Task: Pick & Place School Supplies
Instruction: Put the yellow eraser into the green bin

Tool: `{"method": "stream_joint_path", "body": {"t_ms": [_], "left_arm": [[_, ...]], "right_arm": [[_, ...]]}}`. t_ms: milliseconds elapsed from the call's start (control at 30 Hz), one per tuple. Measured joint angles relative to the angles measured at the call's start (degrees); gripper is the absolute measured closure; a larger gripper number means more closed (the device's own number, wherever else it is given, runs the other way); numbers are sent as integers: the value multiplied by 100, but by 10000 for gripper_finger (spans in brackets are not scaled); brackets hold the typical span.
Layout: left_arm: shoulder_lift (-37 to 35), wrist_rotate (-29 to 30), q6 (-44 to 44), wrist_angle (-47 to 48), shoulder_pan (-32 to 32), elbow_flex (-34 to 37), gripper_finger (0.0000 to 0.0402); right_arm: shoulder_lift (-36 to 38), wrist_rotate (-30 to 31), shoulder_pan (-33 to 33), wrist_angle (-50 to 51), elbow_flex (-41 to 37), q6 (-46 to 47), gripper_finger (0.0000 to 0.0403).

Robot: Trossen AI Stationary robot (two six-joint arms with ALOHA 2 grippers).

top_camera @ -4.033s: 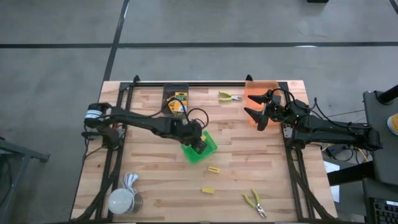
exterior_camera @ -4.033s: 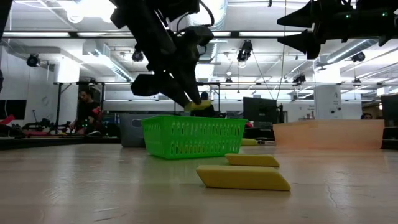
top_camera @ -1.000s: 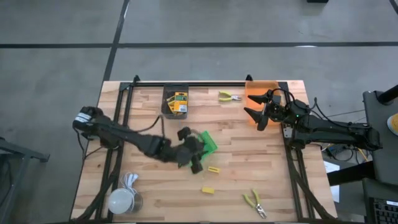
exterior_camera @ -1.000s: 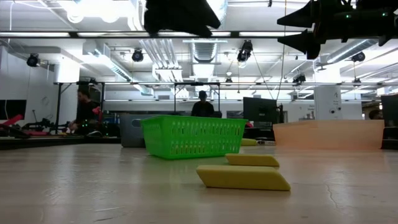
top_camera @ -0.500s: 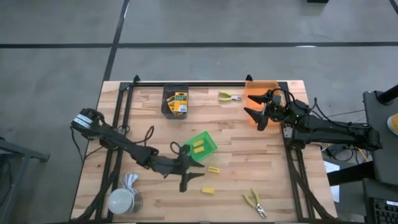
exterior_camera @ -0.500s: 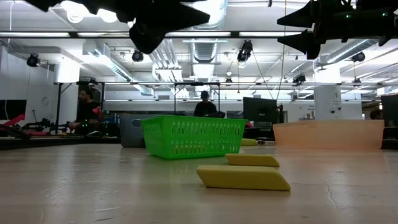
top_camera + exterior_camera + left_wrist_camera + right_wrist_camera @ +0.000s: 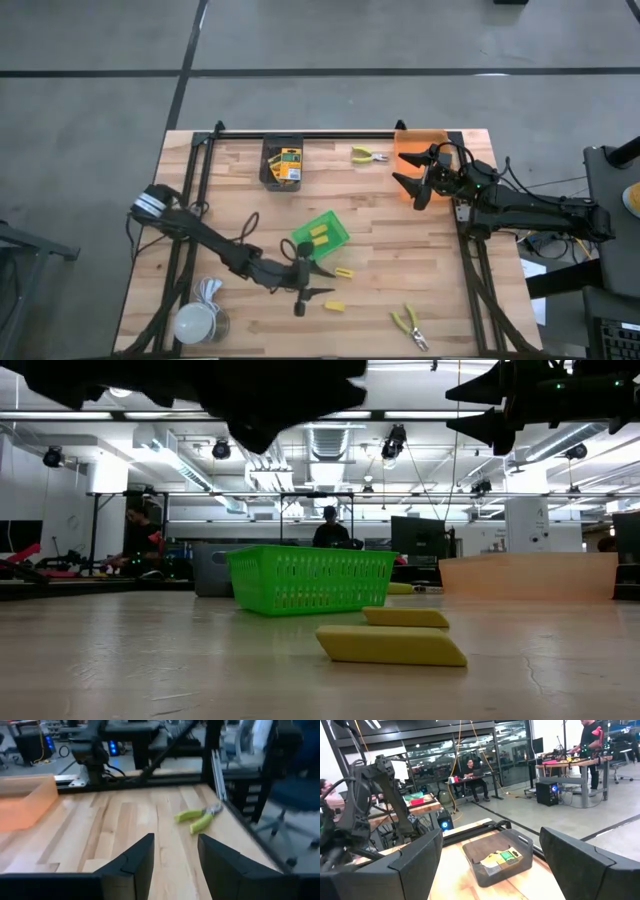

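Wooden slats form the worktop (image 7: pixel 240 190), which carries three bins and the scattered school supplies. At the far edge, the grey bin (image 7: pixel 282 165) holds a yellow-and-green crayon box (image 7: pixel 290 164); the right wrist view shows the same bin with the box inside. Near the middle, the green bin (image 7: pixel 322 237) holds two small yellow items. The orange bin (image 7: pixel 418 148) stands at the far right corner. One pair of yellow-handled pliers (image 7: pixel 369 155) lies between the grey and orange bins, and a second pair of pliers (image 7: pixel 410 325) lies near the front right edge. Two yellow blocks rest on bare wood: one block (image 7: pixel 344 272) just beside the green bin and another block (image 7: pixel 334 306) nearer the front edge. The left pincer (image 7: pixel 312 281) hangs above the worktop between these two blocks, just in front of the green bin; its fingers are spread apart and grasp nothing, as the left wrist view confirms, with bare wood visible in the gap. The right pincer (image 7: pixel 411 183) hovers beside the orange bin, released and wide, holding nothing. A white round object (image 7: pixel 197 322) sits at the front left corner. In the low view, people (image 7: pixel 330 530) stand in the room beyond the worktop.
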State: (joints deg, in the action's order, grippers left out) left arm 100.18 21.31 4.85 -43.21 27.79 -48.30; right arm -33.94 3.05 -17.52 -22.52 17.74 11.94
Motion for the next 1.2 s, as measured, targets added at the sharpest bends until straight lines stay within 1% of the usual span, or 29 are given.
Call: {"method": "stream_joint_path", "body": {"t_ms": [100, 200, 300, 433, 667, 867, 933, 1067, 1200], "left_arm": [[379, -31, -342, 13, 52, -202, 245], [758, -39, -434, 5, 123, -390, 245], [1149, -43, -428, -20, 201, -540, 245], [1635, -12, -425, -352, 334, -743, 245], [2329, 377, -62, -870, 508, -981, 245], [2466, 471, 34, -980, 521, -1000, 245], [2452, 473, 282, -936, 521, -983, 245], [2429, 467, 1118, -693, 516, -981, 245], [2352, 414, 1313, -385, 516, -1016, 245]], "right_arm": [[0, 1, 0, 0, 0, 0, 76], [0, 2, 0, 0, 0, 0, 76], [0, 1, 0, 0, 0, 0, 76], [-1, 2, 0, 0, 0, 0, 76], [-2, 1, 0, 2, 0, 0, 76], [-2, 2, 1, 0, 0, 0, 76], [-2, 2, 0, 0, 0, 0, 76], [-2, 2, 1, 0, 0, 0, 76], [-2, 1, 0, 0, 0, 0, 76]]}}
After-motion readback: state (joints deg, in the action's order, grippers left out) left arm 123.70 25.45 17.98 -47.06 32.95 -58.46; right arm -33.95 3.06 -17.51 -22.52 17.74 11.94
